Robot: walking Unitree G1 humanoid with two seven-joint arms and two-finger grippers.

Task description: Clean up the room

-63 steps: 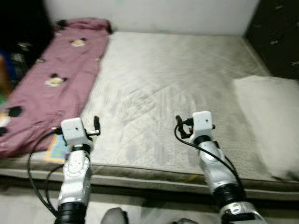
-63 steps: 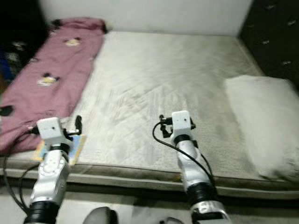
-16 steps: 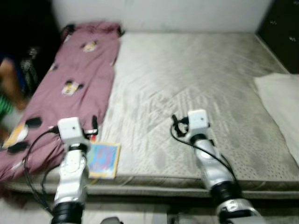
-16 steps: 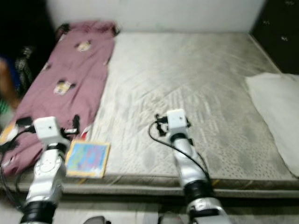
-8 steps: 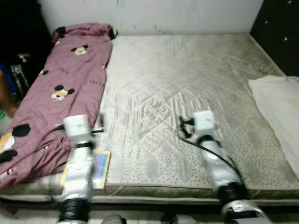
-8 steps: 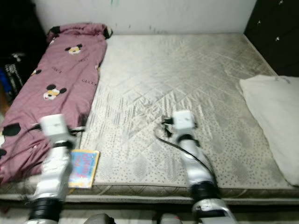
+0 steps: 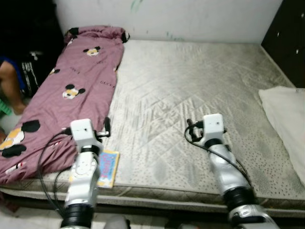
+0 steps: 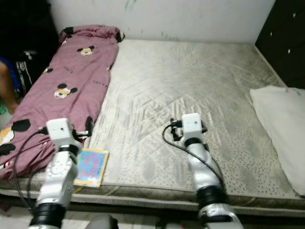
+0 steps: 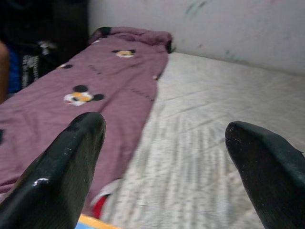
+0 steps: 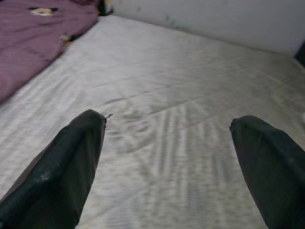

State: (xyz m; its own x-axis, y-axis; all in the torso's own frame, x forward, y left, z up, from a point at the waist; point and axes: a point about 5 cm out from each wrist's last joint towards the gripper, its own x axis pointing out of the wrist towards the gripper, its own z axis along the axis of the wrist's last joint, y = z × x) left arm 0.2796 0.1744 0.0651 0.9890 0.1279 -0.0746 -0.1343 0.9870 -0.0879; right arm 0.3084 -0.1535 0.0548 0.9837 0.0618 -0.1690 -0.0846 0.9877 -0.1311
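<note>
One wide bed [image 7: 190,95] ahead, bare grey quilted mattress, with a mauve cartoon-print blanket [image 7: 71,90] stretched along its left side up to the wall. Off to the right, a white pillow [image 7: 286,119] hanging over the bed's right edge. At the far left, part of a person [image 7: 9,90] beside the blanket. Near the front left corner, a small colourful book [image 8: 93,167] lying flat on the mattress, just beside the blanket's hem and partly under the left arm.

Left end effector [image 9: 162,157] raised over that corner, fingers spread wide, empty. Right end effector [image 10: 167,157] over the middle of the mattress, likewise spread and empty.

Likely step: picking up the book. Best done by lowering the left end effector straight over the book's free edge nearest the mattress front, keeping clear of the blanket hem so no cloth gets pinched, then closing across the thin side. Soft mattress probably yields, so a gentle press only.
</note>
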